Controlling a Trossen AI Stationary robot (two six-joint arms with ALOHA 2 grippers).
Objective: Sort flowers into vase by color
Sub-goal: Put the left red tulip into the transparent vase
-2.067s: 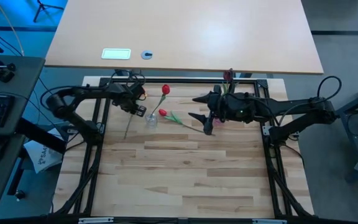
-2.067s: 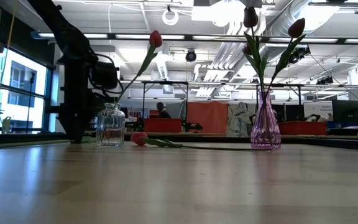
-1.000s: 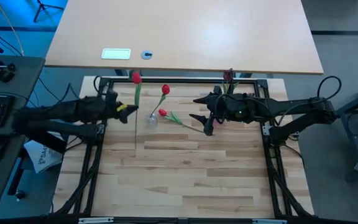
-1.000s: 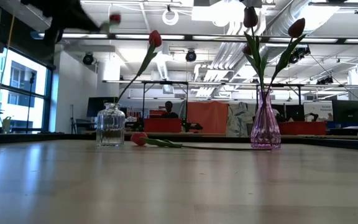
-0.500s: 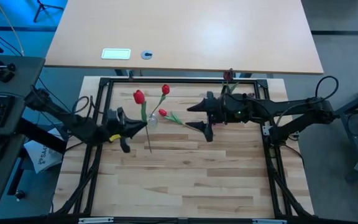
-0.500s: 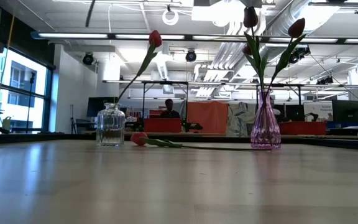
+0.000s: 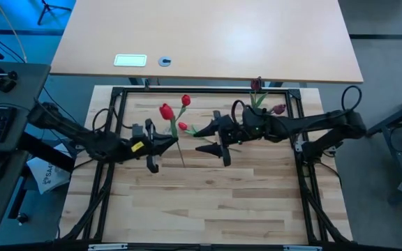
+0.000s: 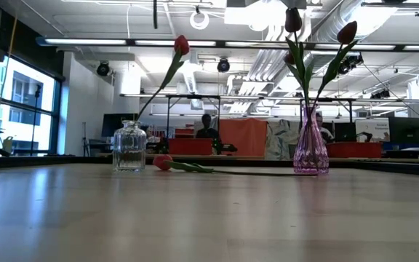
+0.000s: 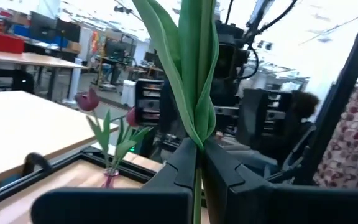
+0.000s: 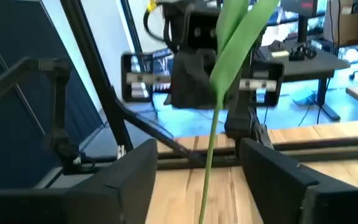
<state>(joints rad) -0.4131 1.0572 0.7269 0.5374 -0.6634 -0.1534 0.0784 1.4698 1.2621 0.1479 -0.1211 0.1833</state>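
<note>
Jaws of left gripper [image 7: 176, 141] clamped on thin green stem of red-headed artificial tulip [image 7: 166, 111], held aloft over light wooden slatted table [image 7: 208, 195]. Jaws of right gripper [image 7: 212, 139] spread wide, empty, facing that stem. Beyond: small clear glass jar [image 8: 129, 146] with one red tulip, another red tulip [image 8: 163, 162] flat beside it, pink glass vase [image 8: 310, 143] holding maroon tulips. Both arms stretched inward, nearly level.
</note>
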